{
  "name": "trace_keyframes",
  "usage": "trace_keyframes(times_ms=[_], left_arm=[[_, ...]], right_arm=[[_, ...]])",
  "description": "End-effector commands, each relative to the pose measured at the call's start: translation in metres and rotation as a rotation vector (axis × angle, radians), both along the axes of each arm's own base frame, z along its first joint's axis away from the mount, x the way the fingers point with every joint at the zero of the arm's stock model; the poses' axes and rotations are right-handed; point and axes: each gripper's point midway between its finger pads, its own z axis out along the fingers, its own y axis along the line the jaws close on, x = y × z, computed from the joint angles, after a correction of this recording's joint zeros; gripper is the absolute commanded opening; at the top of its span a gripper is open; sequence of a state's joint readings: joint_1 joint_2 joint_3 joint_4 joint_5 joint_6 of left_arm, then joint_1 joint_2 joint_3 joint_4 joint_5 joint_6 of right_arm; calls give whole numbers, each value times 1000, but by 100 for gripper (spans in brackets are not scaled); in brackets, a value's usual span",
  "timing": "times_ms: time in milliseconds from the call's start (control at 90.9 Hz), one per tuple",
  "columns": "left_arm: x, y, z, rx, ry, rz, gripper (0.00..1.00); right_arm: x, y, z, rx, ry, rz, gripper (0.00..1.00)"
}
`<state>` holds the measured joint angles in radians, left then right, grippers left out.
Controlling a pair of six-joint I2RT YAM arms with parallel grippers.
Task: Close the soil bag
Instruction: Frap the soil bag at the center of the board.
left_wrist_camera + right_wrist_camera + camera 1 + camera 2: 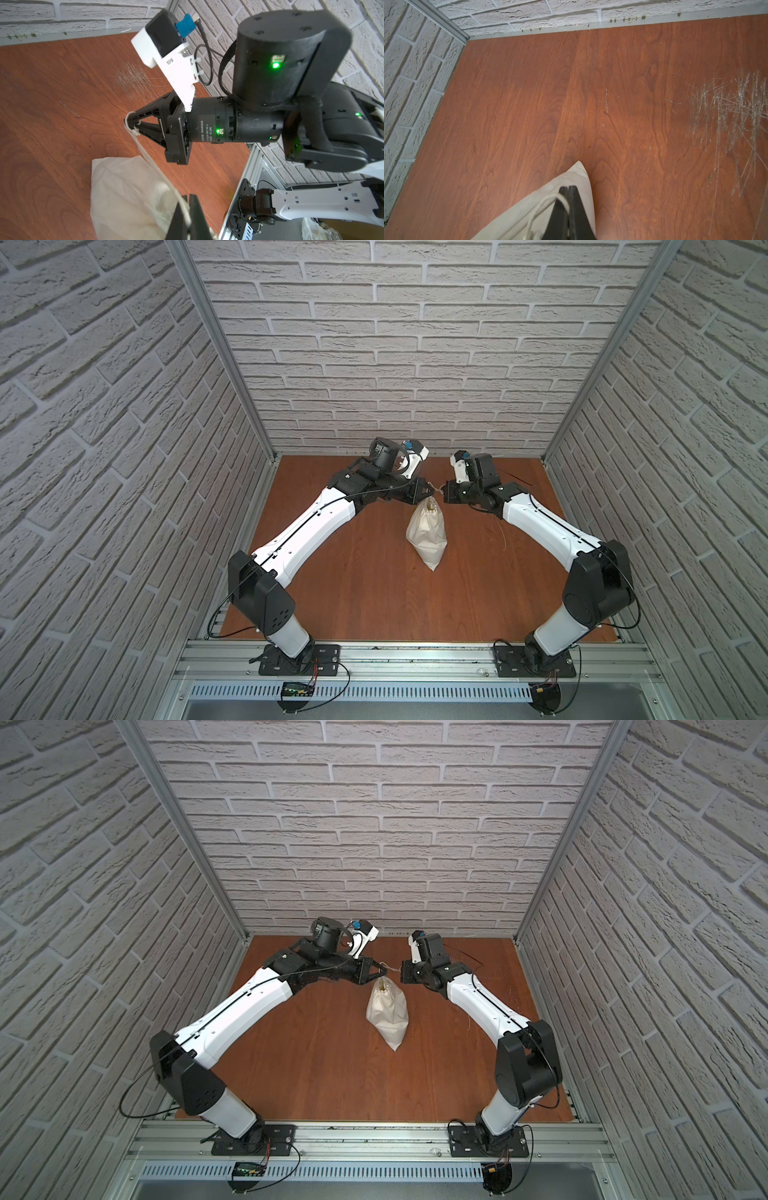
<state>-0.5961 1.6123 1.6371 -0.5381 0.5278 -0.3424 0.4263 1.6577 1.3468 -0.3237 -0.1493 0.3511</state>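
Left hand (430, 490): pressed together, pinching the cord (145, 153). The left wrist view shows the cord clamped between its fingers (197, 218). Right hand (130, 123): also pressed together on the cord, with a turn of it caught at the tip. The hands are nearly tip to tip with a small gap between them. Both are just above the neck (432, 506) of the bag (428, 535), at its 12 o'clock in both top views. Left arm comes in from 9, right arm from 3.

Bag sits mid-table (353, 580), somewhat toward the far wall. Its long axis runs 12–6: neck at 12 and up toward the hands, one bottom corner pointing to 6. Hard to tell from these angles whether the base rests fully on the table or the cord lifts it partly.

Step, my read: cinching. The neck is gathered but a small dark opening shows, so it is not fully shut. The next move calls for opening the right hand to let go of the cord. The left grip needs to stay tight so the bag doesn't tip or swing. The thin cord could slip through the fingers.
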Motion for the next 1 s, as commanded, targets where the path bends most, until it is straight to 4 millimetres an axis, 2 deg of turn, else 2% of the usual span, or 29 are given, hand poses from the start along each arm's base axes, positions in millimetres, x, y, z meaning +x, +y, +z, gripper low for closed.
trace_keyframes(times_ms=[0, 187, 330, 473, 605, 847, 913, 990], left_arm=[[-3, 2, 51, -98, -134, 2, 0], [0, 9, 39, -75, -129, 40, 0], [2, 10, 48, -98, -148, 58, 0], [7, 16, 48, -75, -162, 88, 0], [14, 22, 41, -50, -163, 118, 0], [23, 23, 43, -75, -155, 149, 0], [25, 23, 43, -72, -150, 153, 0], [27, 24, 41, -69, -139, 168, 0]], right_arm=[[6, 0, -10, -11, 8, -7, 3], [1, -7, -8, -26, -2, -20, 3], [-4, -10, -14, -31, 13, -27, 4], [-8, -15, -19, -47, 24, -41, 12], [-13, -23, -14, -68, 16, -58, 27], [-30, -43, 3, -105, -14, -103, 76], [-37, -46, 12, -96, -35, -101, 81], [-48, -44, 26, -65, -76, -62, 82]])
